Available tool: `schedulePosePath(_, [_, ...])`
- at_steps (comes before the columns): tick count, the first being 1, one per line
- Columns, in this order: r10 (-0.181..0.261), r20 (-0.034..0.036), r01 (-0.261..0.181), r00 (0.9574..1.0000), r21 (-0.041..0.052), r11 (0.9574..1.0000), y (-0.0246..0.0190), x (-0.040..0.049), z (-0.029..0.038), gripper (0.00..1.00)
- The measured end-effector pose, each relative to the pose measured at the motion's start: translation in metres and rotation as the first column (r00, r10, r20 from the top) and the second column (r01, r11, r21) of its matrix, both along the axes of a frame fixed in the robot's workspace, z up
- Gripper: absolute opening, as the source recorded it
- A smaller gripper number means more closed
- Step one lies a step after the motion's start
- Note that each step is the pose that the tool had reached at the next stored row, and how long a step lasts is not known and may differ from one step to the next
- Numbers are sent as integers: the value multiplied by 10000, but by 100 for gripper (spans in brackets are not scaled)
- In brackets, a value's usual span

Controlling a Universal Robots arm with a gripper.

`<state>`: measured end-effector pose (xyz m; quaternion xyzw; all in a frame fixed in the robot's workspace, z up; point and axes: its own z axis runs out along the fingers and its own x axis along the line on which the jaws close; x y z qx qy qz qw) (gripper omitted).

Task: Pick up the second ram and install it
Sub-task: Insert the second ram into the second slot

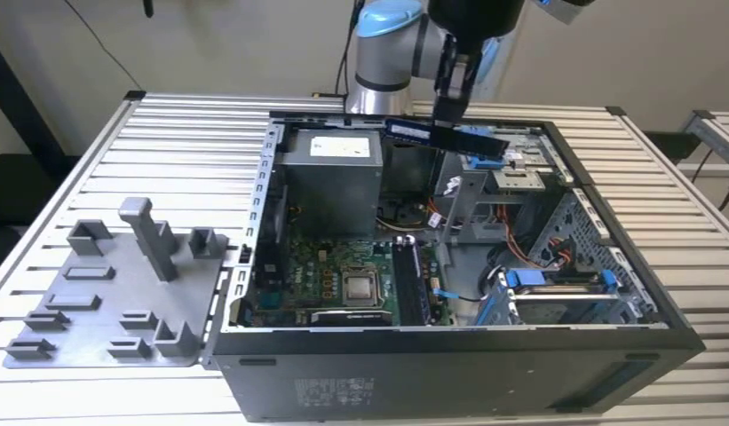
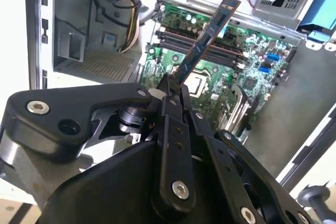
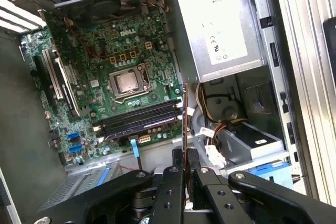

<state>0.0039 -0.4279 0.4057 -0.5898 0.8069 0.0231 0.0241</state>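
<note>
Grey fixture tray [image 1: 104, 302] sits on the slatted worktop [image 1: 56, 177] at the exterior view's left. Just right of it is the open computer case [image 1: 459, 382], with a green motherboard [image 1: 340, 284] on its floor and a silver power supply [image 1: 328, 173] toward the far end. Gripper [image 1: 449, 105] hangs over the case's far part, jaws pinching the second ram [image 1: 445, 135] at its middle. The ram is in the air, well above the board. First wrist view shows the dark memory slots [image 3: 139, 119] beside the processor socket [image 3: 126, 81].
</note>
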Motion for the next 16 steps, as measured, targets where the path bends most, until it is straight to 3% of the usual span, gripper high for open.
schedulePosePath(5, [-551, 0, 551, 9985, -2, 9985, 0, 0, -2, 14])
schedulePosePath(9, [-1019, 0, 1019, 9948, -1, 9948, 0, 0, -4, 14])
schedulePosePath(13, [-1536, 0, 1536, 9881, -1, 9881, 0, 0, -6, 14])
schedulePosePath(16, [-1960, 0, 1960, 9806, -1, 9806, 0, 0, -8, 14])
